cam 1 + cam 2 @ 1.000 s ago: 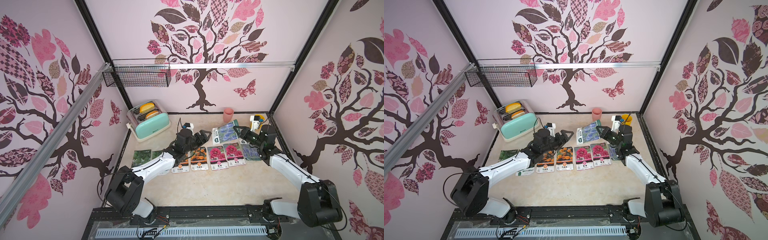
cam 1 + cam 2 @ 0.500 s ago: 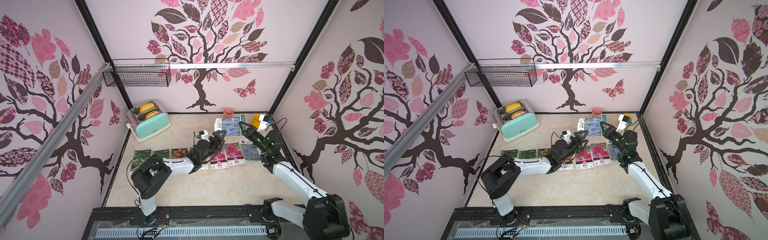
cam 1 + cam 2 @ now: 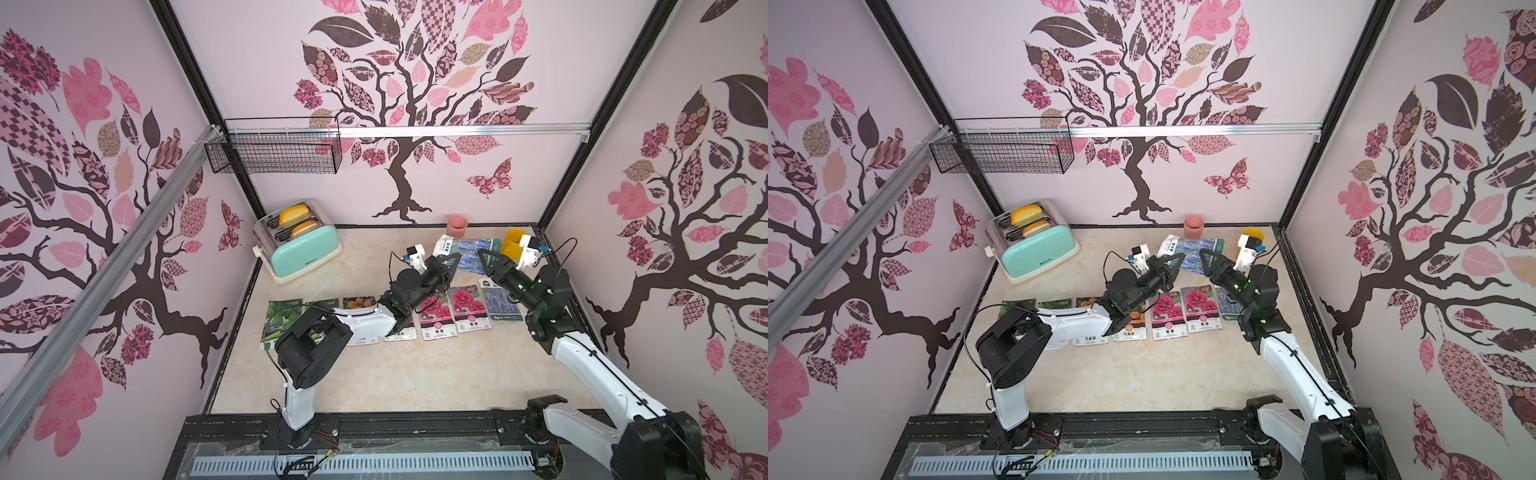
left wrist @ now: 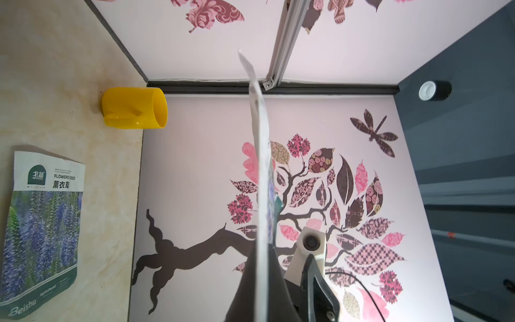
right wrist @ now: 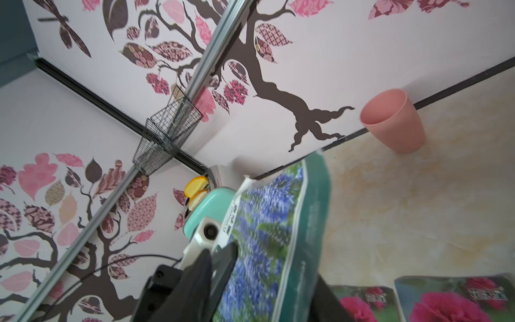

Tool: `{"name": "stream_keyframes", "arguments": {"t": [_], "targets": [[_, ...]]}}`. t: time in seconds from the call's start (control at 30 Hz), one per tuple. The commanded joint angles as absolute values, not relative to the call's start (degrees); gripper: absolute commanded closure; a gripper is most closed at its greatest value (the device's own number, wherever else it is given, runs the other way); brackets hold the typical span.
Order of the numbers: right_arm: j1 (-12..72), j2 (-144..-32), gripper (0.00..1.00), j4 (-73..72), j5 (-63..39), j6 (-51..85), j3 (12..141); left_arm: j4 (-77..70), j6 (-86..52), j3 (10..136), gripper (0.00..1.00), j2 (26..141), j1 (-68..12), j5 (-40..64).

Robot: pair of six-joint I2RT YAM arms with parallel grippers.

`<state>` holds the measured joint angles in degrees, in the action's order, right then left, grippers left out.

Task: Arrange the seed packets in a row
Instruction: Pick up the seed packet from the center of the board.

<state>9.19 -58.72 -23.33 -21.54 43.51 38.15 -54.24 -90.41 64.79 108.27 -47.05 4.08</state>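
A purple lavender seed packet (image 3: 465,253) hangs in the air near the back, between my two grippers. My left gripper (image 3: 452,262) is shut on its edge; in the left wrist view the packet (image 4: 260,156) stands edge-on between the closed jaws (image 4: 263,248). My right gripper (image 3: 485,257) is open beside the packet's other end, one finger (image 4: 317,284) standing apart from it. On the table lies a row: two green gourd packets (image 3: 282,316), orange marigolds (image 3: 359,302) partly under my left arm, two magenta flower packets (image 3: 434,311), and a lavender packet (image 3: 503,303).
A mint toaster (image 3: 301,245) with bread stands at the back left. A pink cup (image 3: 457,224) and a yellow cup (image 3: 513,243) sit by the back wall. A wire basket (image 3: 276,151) hangs on the wall.
My left arm swung right from the row to the raised lavender packet and shut on it. My right gripper, which had been holding that packet, opened.
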Motion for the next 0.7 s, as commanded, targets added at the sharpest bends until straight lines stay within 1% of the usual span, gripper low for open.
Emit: {"name": "stream_keyframes", "arguments": {"t": [0.0, 0.03, 0.1, 0.17, 0.3, 0.4, 0.5, 0.53, 0.63, 0.67], "targets": [[9.4, -55.52, 0.08, -8.7, -23.47, 36.17, 42.29, -47.6, -82.1, 69.04, 1.0, 107.18, -44.52, 16.92], [9.32, -54.48, 0.01, -6.3, -23.76, 35.09, 42.8, -46.66, -80.57, 70.48, 1.0, 107.61, -44.11, 20.31], [9.32, -52.43, 0.01, -1.66, -24.81, 32.58, 43.42, -46.87, -79.52, 72.0, 1.0, 108.9, -43.44, 25.26], [9.19, -50.58, 0.01, 0.02, -25.49, 32.55, 42.98, -47.79, -79.1, 73.47, 1.0, 110.49, -42.51, 30.92], [8.08, -47.63, 0.01, -0.78, -28.81, 34.93, 40.41, -52.71, -78.89, 73.24, 1.0, 111.99, -41.18, 35.96], [6.63, -46.01, 0.0, -2.26, -31.44, 36.77, 38.54, -53.22, -77.39, 73.17, 1.0, 111.75, -39.87, 38.95], [6.33, -45.27, 0.06, -2.39, -31.8, 37.12, 38.32, -52.94, -76.12, 72.78, 1.0, 111.22, -38.68, 40.42], [6.33, -45.66, 0.1, -2.85, -32.23, 37.67, 38.24, -53.2, -76.15, 72.64, 1.0, 111.12, -38.42, 40.68], [6.33, -47.49, 0.27, -7.32, -34.71, 41.24, 36.49, -54.44, -76.44, 72.68, 1.0, 111.43, -38.2, 41.02], [6.33, -47.93, 0.36, -9.19, -34.85, 42.17, 35.63, -55.21, -76.7, 72.88, 1.0, 111.74, -38.23, 41.52]]}}
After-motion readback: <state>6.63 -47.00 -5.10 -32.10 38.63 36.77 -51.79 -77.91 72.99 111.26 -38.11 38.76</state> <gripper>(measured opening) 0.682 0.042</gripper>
